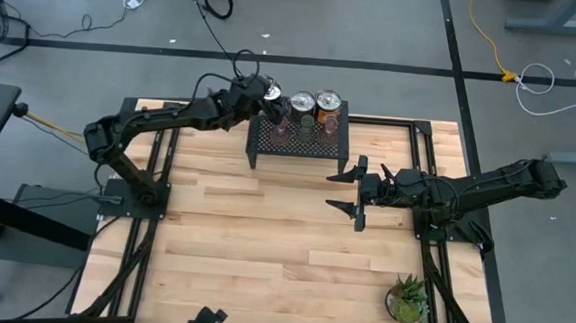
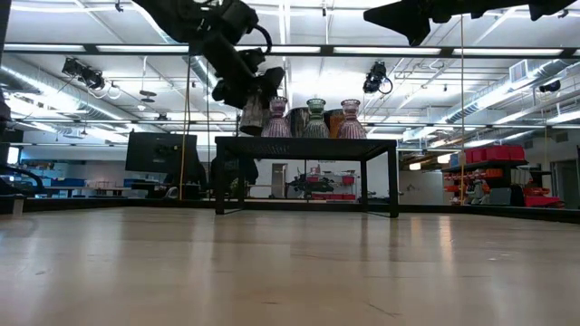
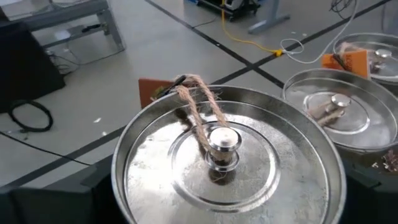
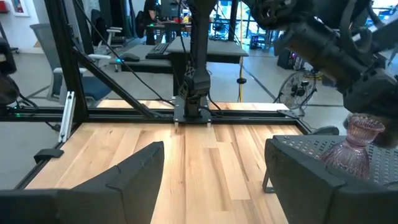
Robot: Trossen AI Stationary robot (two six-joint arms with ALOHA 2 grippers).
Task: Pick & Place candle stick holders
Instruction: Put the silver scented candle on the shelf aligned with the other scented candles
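Note:
A black mesh rack [image 1: 297, 142] stands at the table's far middle. On it are two silver-topped canisters and three tiny cups, two pinkish [image 2: 276, 122] [image 2: 350, 118] and one green [image 2: 315, 116]. My left gripper [image 1: 268, 92] is at the rack's far left corner, around a third silver-topped canister [image 3: 224, 162] with a knob and a twine loop. My right gripper [image 1: 354, 191] is open and empty above the table, right of the rack. My left gripper is shut around the canister's body [image 2: 253, 116] below its wide silver top [image 3: 155, 143], one finger on either side. The top hides the place of contact in the wrist view. The canister stands upright at the rack's top; whether it rests on it I cannot tell.
A spiky green potted plant [image 1: 408, 299] stands at the table's near right corner. The black frame rails [image 1: 433, 241] run along both sides. The wooden table's middle and near part [image 1: 263, 250] is bare.

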